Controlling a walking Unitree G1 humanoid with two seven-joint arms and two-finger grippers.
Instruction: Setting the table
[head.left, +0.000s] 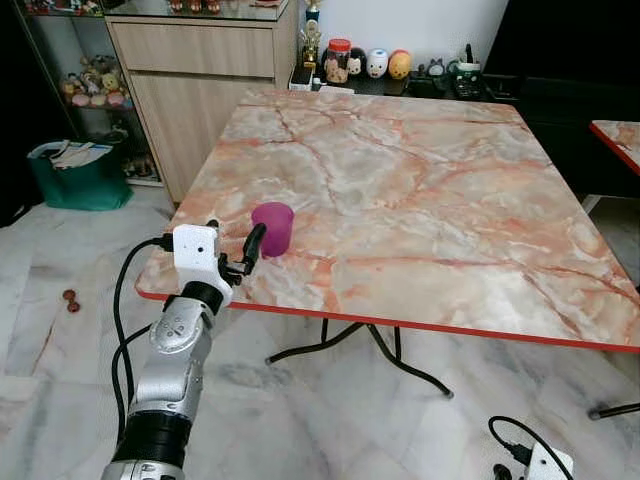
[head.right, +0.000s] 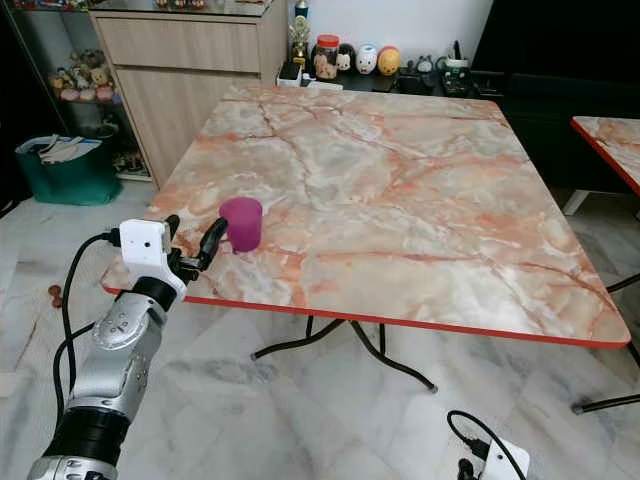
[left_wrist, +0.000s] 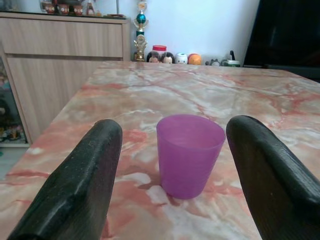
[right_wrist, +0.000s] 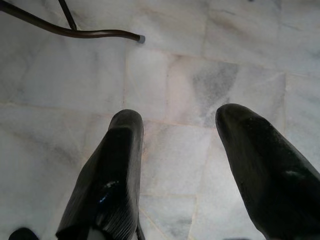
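Hovering at the desk's near-left corner, the left gripper is spread wide with the purple cup standing upright ahead of its fingers, untouched. Right gripper hangs wide over the floor.

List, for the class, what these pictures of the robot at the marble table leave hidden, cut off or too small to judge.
- Purple cup: its inside bottom, hidden by its own rim in the left wrist view.
- Left gripper: the upper part of its arm, cut off by the bottom edge of the eye views.
- Right gripper: its arm, cut off by the bottom edge of the eye views.
- Figurines behind the table: too small to identify.
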